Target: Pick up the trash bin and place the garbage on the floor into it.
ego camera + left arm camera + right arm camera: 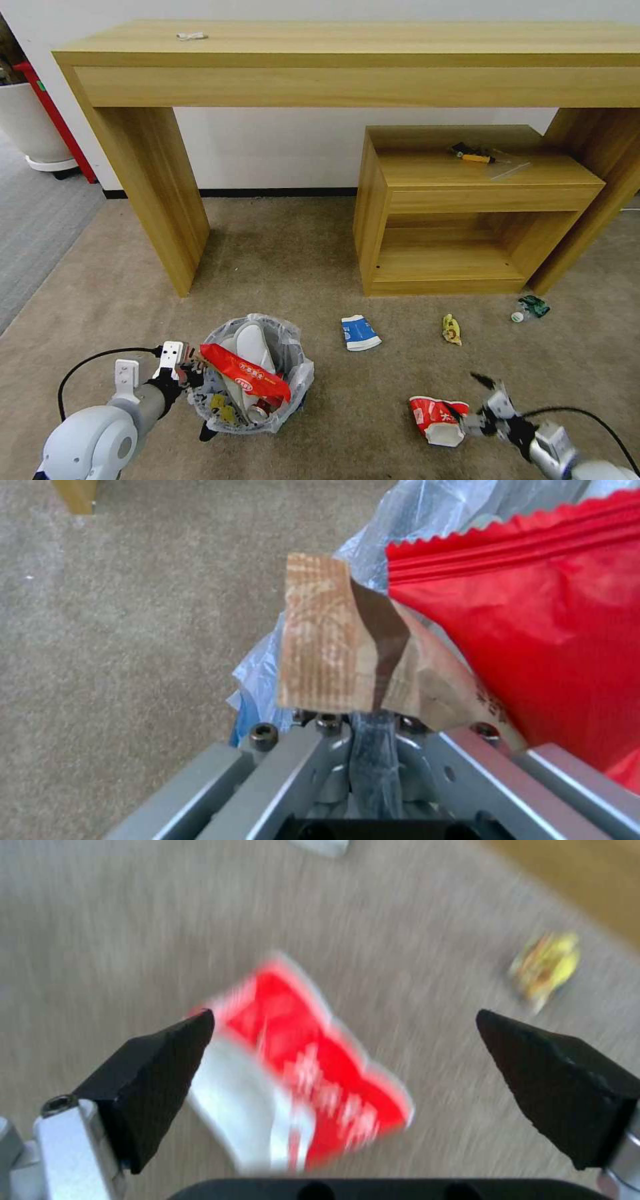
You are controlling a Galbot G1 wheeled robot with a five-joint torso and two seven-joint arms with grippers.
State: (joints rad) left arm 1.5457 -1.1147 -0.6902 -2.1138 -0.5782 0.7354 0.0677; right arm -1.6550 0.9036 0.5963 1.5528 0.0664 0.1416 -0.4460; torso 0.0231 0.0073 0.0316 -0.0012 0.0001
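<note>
the left gripper pinches the crinkly bag rim of the round bin on the carpet, stuffed with litter, while the right gripper, spread wide, hovers by the crushed red-white cup.

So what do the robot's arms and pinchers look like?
Both arms are rounded, pale grey-white shells with black cables looping off them. The left gripper has white blocks and silver metal bars with bolts. The right gripper has silver metal and black, pointed, wedge-shaped fingertips.
</note>
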